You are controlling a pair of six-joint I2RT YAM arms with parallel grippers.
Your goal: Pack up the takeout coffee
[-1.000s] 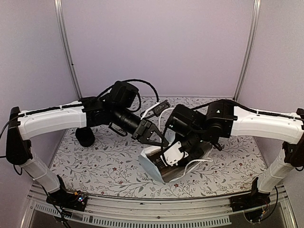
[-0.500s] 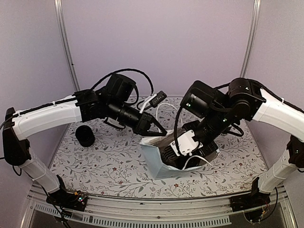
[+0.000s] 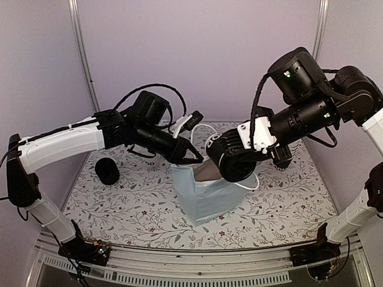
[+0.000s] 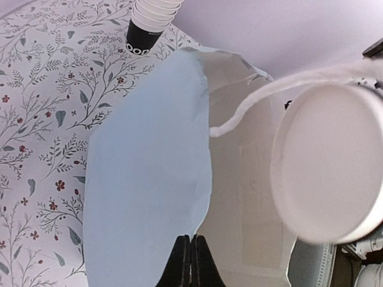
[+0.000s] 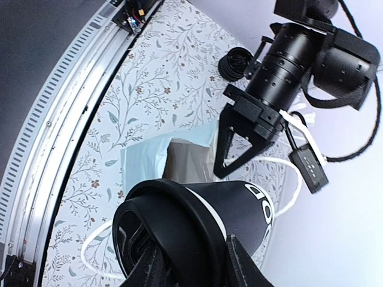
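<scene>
My right gripper [image 3: 239, 156] is shut on a black takeout coffee cup [image 3: 227, 167] with a black lid and holds it on its side over the mouth of the pale blue paper bag [image 3: 206, 197]. The right wrist view has the cup [image 5: 245, 203] filling the bottom, between my fingers [image 5: 239, 266]. My left gripper [image 3: 190, 155] is shut on the bag's rim and keeps the bag upright. In the left wrist view its tips [image 4: 190, 254] pinch the edge of the bag wall [image 4: 143, 179], and the cup's white base [image 4: 329, 167] hangs at the right.
A black round object [image 3: 108, 170] lies on the floral table at the left. A stack of black cups [image 4: 146, 27] stands beyond the bag. The bag's white handles [image 4: 281, 92] hang loose. Metal rails [image 5: 72, 119] run along the near edge.
The bag lay tilted with my right gripper down in it. Now the bag stands upright and taller, and my right arm has risen with the cup to the bag's mouth.
</scene>
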